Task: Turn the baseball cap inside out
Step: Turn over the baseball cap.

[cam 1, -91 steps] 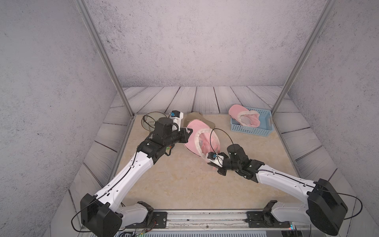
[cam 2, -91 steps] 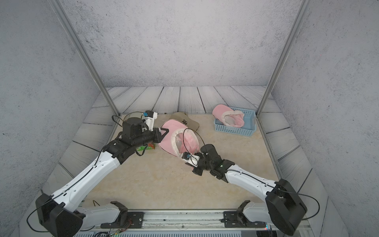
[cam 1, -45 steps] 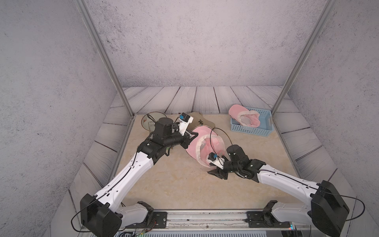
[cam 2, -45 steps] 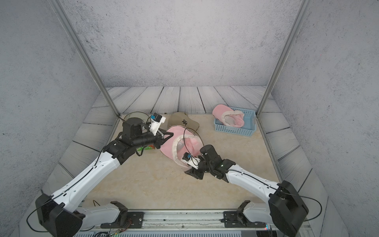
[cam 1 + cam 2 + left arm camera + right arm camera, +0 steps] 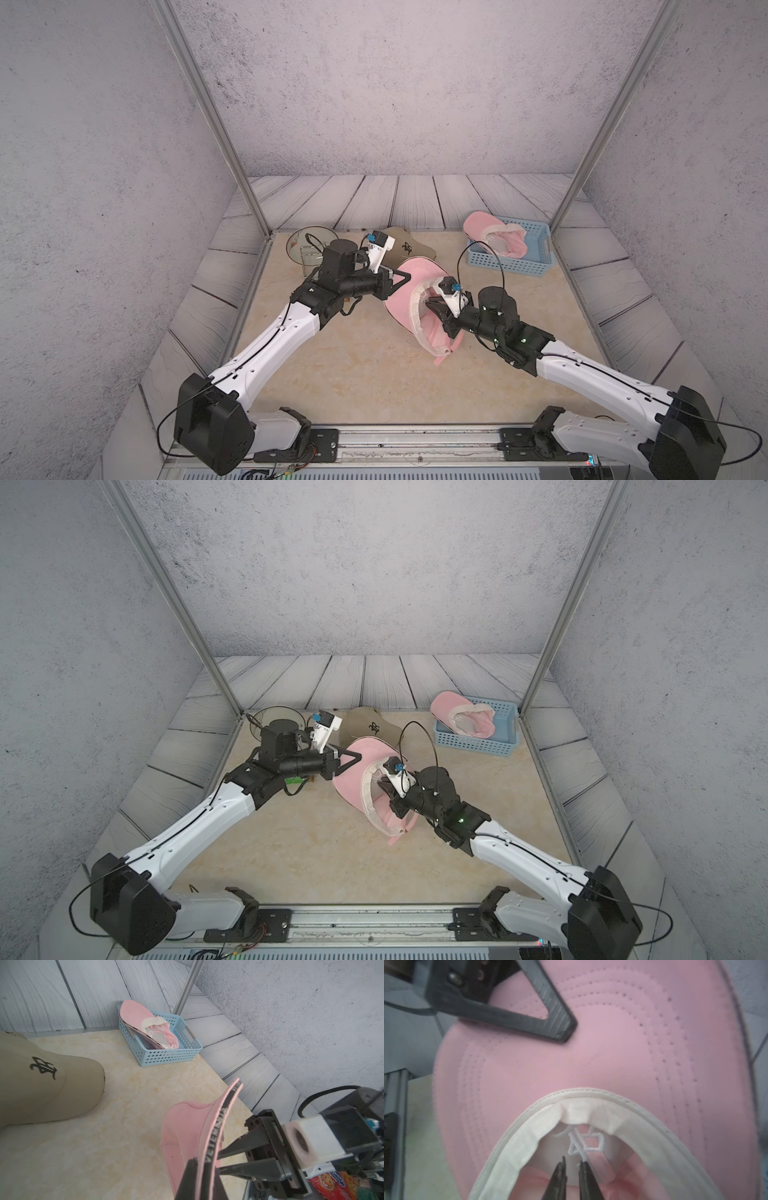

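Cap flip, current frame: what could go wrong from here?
1. The left gripper pinches only the brim edge of the pink cap. A hard push from inside could pull it free.
2. The right gripper sits inside the crown, tips almost together, beside the embroidery backing. It may snag threads, or slide off the lining without pushing the crown through.

Pink baseball cap [image 5: 405, 286] mid-bench [image 5: 332, 374], tipped up: stitched brim [image 5: 353, 771] raised off the surface toward rear-left, soft crown [image 5: 434, 336] slumped below it. Opening turned front-right, cream sweatband [image 5: 529, 1126] and white embroidery backing [image 5: 583, 1142] showing inside. Not yet inverted.
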